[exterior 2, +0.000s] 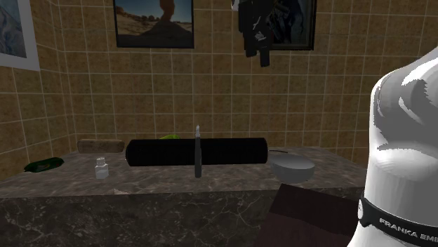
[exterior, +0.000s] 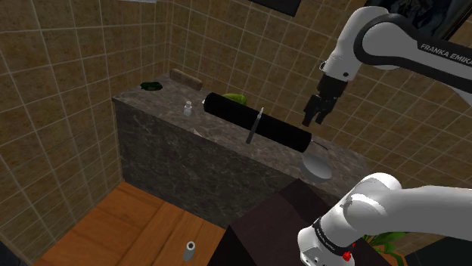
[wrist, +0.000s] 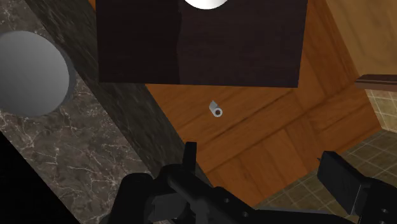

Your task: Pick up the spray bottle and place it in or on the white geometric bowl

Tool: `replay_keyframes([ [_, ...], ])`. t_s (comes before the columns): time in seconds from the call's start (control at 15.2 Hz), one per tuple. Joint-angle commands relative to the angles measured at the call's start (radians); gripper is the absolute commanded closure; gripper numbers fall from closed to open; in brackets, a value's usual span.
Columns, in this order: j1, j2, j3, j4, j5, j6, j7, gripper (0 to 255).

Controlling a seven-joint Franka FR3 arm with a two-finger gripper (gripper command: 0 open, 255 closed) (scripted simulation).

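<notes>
The counter in the middle of the shoulder view looks like dark stone with pale veins, smooth and slightly shiny. The floor at lower left is warm wood in planks, with a soft gloss. The walls are tan tiles, quite matt. The long cylinder is matt black, the bowl smooth grey, and the arm glossy white

Tan tiled walls meeting in a corner, dark marbled counter running along them, wooden floor lying below, framed landscape picture hanging above
</notes>
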Motion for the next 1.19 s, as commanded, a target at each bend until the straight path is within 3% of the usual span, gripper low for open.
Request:
replay_keyframes([
  [0.0,0.0,0.0,0.0,0.0,0.0,0.0,0.0,0],
  [0.53,-0.055,0.252,0.02,0.035,-0.001,0.252,0.131,0],
  [1.12,-0.114,0.559,0.017,0.166,-0.022,0.464,0.278,0],
])
